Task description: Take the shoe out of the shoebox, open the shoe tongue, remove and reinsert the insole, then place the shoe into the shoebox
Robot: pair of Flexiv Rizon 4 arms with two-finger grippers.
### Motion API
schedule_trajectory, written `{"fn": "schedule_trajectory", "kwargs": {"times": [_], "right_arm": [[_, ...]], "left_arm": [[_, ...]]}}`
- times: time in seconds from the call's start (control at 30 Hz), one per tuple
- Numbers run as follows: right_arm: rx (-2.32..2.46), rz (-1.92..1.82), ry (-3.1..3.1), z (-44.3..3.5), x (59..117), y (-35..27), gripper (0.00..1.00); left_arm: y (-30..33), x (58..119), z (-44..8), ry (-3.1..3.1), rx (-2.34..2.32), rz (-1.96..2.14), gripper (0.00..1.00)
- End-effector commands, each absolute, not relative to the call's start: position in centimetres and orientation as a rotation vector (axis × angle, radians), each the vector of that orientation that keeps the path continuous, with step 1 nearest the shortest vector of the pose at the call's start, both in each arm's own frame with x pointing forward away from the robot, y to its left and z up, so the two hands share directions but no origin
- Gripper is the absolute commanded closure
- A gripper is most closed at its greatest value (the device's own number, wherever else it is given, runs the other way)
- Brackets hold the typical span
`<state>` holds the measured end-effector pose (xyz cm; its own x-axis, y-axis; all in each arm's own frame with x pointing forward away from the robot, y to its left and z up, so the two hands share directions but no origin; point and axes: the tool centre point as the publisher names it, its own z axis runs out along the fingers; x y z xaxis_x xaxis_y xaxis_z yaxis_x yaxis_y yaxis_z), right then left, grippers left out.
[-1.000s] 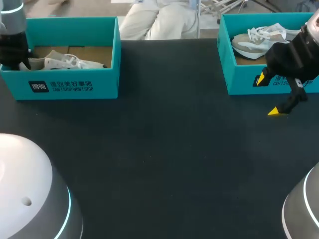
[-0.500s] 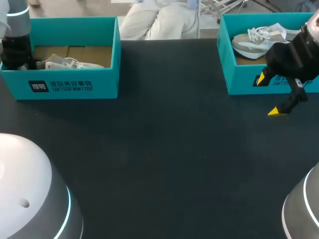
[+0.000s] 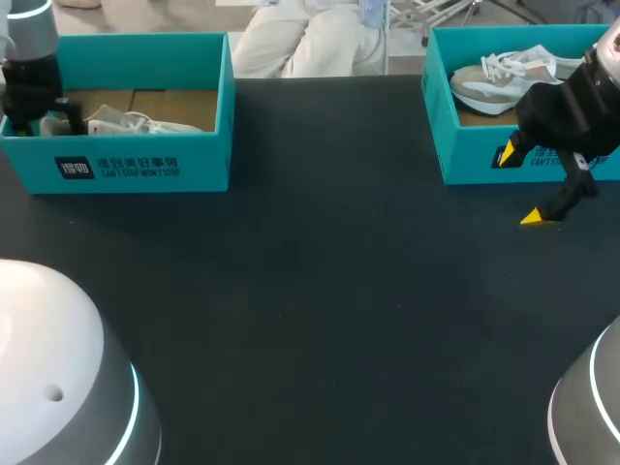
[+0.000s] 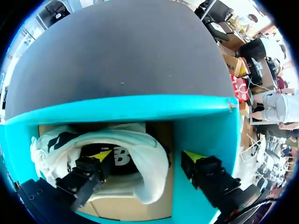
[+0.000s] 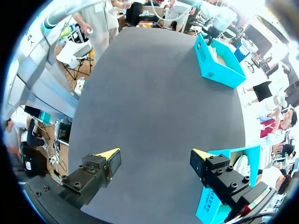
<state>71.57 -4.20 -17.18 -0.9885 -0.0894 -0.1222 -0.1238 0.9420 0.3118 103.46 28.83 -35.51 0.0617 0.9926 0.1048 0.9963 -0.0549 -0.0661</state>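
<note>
Dark tabletop [image 3: 320, 291] spreads wide between left shoebox [image 3: 208, 167] and right shoebox [image 3: 465, 157].

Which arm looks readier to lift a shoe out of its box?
Left, probably. The left pincer is open inside the left shoebox, one finger in the shoe's opening, the other outside it. The right pincer hangs open above the table, outside the right shoebox.

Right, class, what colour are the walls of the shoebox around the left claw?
Turquoise; the shoebox shows best in the left wrist view.
</note>
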Motion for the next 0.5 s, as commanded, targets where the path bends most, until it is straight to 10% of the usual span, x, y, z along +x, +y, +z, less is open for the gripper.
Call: {"fn": "schedule_trajectory", "kwargs": {"times": [0.03, 0.5], "right_arm": [[-0.165, 0.485, 2.994, -17.3, 71.8, -4.0, 0.00], [-0.165, 0.485, 2.994, -17.3, 71.8, -4.0, 0.00]], "left_arm": [[29.3, 102.5, -34.2, -2.091, -2.217, -0.046, 0.25], [28.7, 101.9, -28.9, -2.176, -2.293, -0.013, 0.19]]}}
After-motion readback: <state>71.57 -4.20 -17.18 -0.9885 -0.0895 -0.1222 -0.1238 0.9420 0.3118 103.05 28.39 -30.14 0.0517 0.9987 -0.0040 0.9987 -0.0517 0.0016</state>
